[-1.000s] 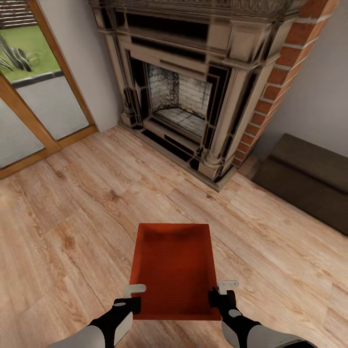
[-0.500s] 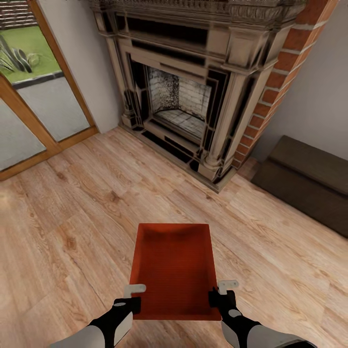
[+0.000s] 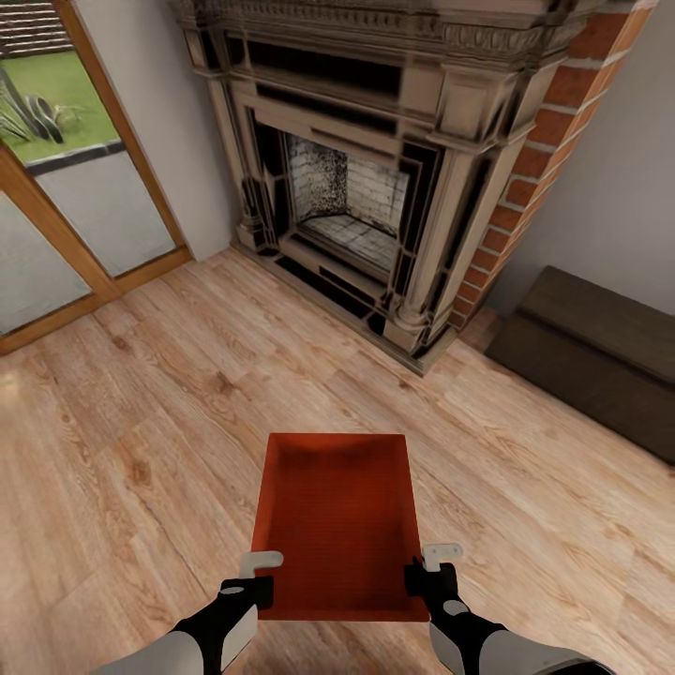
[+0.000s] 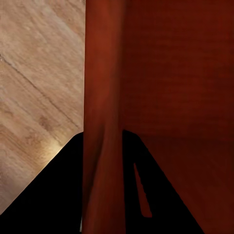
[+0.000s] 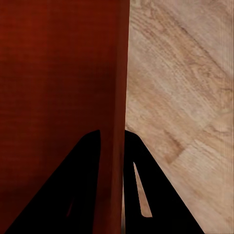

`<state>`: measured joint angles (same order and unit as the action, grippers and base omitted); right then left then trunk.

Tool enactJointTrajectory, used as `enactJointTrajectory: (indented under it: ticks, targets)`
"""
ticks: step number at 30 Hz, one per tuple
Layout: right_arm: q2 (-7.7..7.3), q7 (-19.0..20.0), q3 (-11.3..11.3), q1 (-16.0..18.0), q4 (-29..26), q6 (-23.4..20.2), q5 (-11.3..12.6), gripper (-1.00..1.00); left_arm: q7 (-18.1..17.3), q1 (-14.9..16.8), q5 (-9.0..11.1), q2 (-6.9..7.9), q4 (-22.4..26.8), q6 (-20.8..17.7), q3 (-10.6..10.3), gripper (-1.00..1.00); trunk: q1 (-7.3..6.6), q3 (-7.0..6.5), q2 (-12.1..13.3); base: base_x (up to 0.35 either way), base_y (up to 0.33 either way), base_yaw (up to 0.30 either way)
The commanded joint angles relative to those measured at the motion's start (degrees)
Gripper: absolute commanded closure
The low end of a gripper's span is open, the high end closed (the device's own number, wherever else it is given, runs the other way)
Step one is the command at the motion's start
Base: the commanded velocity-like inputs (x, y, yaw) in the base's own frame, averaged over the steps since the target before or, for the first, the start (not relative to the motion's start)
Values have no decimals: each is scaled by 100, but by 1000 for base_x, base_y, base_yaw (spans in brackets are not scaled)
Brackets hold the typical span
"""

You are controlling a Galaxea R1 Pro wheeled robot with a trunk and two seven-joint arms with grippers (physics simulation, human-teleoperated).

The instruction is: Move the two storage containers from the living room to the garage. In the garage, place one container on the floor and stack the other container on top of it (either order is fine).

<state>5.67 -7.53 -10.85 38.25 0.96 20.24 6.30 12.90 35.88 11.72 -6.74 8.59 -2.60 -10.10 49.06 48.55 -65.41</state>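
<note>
Carrying one storage container (image 3: 337, 525), held off the wood-plank floor (image 3: 131, 441) in front of the trunk, in the living room. Both hands clenched on it: left hand (image 3: 255, 574) pinches the left long wall near the near corner, right hand (image 3: 433, 565) pinches the right long wall at the matching spot. Wrist views confirm it: left wall (image 4: 102, 97) runs straight up between the left hand's dark fingers (image 4: 58, 195), right wall (image 5: 117, 97) likewise between the right hand's fingers (image 5: 146, 190), one finger inside and one outside each. Key relation: bin's long axis runs 12–6 from the robot, open top up, floor of the bin roughly level; hands sit at about 7 and 5 of the bin, so most of its length cantilevers out toward 12. Both arms equally close, symmetric grip, neither can let go without the bin swinging. Fireplace (image 3: 366, 187) at 12–1, glass door (image 3: 66, 206) at 10, low dark cabinet (image 3: 591, 347) at 2. My read: transport phase, nothing delivered yet; next is turning the base away from the hearth and driving to the garage. Risk is the far end sagging or clipping a doorway during the turn.
</note>
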Motion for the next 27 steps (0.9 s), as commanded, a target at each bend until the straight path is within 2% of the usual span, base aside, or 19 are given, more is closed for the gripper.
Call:
enactJointTrajectory:
  ticks: [1, 27]
  targets:
    - [-1, -11, 109, 7, 0, 33, 82, 100, 72, -2, 14, 6, 2, -32, 0, 100, -22, -16, 39, 0, 0, 0]
    - [2, -11, 109, 7, 0, 33, 82, 100, 72, -2, 14, 6, 2, -31, 0, 100, -594, -482, 1082, 0, 0, 0]
